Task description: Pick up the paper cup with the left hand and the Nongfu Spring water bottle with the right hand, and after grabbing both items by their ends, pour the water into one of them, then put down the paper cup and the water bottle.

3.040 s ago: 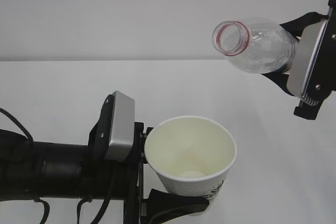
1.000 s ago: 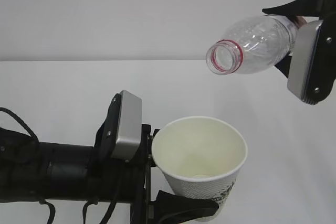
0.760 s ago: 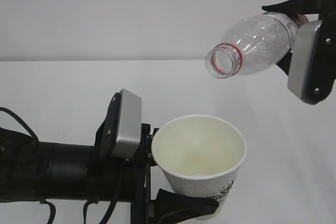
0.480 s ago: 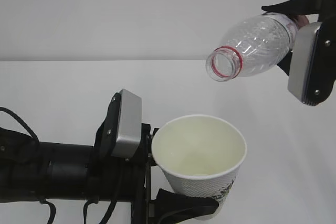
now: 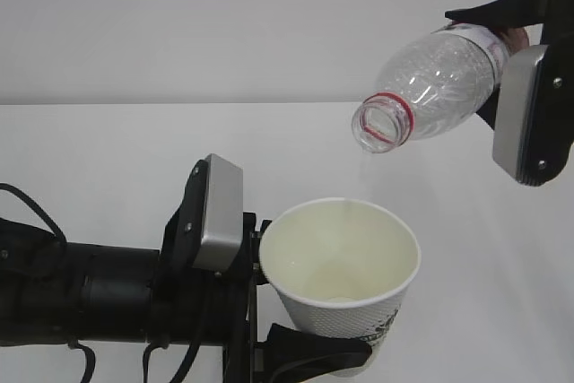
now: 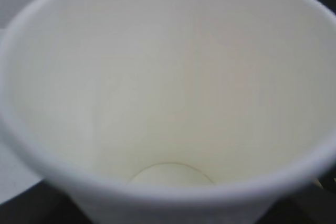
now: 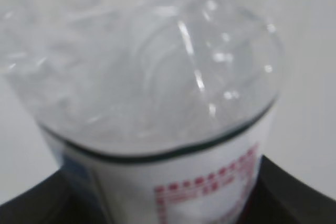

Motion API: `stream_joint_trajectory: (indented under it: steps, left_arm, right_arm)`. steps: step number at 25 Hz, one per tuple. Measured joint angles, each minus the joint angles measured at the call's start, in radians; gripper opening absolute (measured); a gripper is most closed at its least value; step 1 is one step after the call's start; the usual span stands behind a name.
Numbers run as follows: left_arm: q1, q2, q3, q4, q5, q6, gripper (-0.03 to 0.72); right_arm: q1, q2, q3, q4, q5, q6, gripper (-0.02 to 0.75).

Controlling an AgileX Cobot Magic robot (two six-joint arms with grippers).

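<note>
clear bottle (image 5: 439,82) (tilted) above paper cup (image 5: 345,271)

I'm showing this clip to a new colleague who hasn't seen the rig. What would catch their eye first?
Probably the Nongfu Spring water bottle, uncapped and tipped mouth-down at upper right in the right hand, with a thin trickle of water leaving its red-ringed mouth. Just below, the left hand grips the open paper cup, upright and nearly empty, its cream inside filling the left wrist view.
</note>
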Motion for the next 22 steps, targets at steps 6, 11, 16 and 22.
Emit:
stream_joint_trajectory:
  steps: [6, 11, 16, 22]
  left_arm:
    - [0.000, 0.000, 0.000, 0.000, 0.000, 0.000, 0.545]
    - [0.000, 0.000, 0.000, -0.002, 0.000, 0.000, 0.545]
    - [0.000, 0.000, 0.000, -0.002, 0.000, 0.000, 0.545]
    - [0.000, 0.000, 0.000, -0.002, 0.002, 0.000, 0.545]
  right_arm:
    - [0.000, 0.000, 0.000, 0.000, 0.000, -0.011, 0.485]
    - [0.000, 0.000, 0.000, 0.000, 0.000, -0.020, 0.485]
    - [0.000, 0.000, 0.000, 0.000, 0.000, -0.022, 0.485]
    - [0.000, 0.000, 0.000, 0.000, 0.000, -0.022, 0.485]
